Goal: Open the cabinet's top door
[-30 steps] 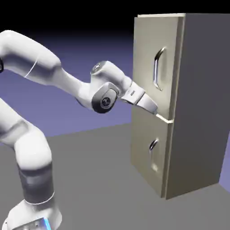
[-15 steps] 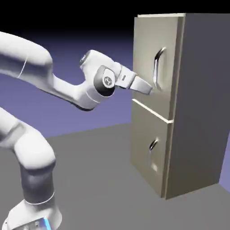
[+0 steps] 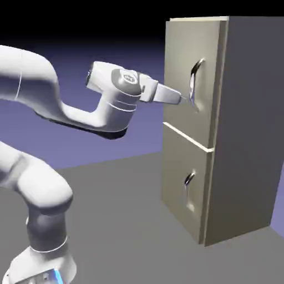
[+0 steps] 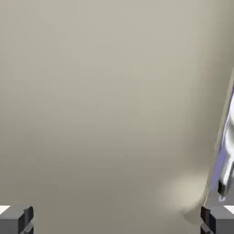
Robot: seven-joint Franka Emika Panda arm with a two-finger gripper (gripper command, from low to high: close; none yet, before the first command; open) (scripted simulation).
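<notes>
The beige cabinet point(image 3: 244, 127) stands at the exterior view's right, its top door point(image 3: 178, 72) flush with the front. A long curved silver handle point(image 3: 194, 83) runs down that door. My gripper point(image 3: 180, 100) is level with the handle's lower part, close to the door face, just left of the handle's foot. In the hand view the beige top door point(image 4: 105, 105) fills the picture and the silver handle point(image 4: 225, 155) shows at the right edge, beside the right fingertip point(image 4: 217, 219). The fingers stand wide apart, open, with nothing between them.
Below the top door sits a shorter beige door point(image 3: 180, 177) with a small silver handle point(image 3: 189, 180). The cabinet's grey side point(image 3: 249, 133) faces right. The grey floor point(image 3: 127, 222) spreads in front of the cabinet.
The hand has risen from the seam between the two doors to the height of the long handle's lower part, and levelled out toward the door. The jaws stayed open.
</notes>
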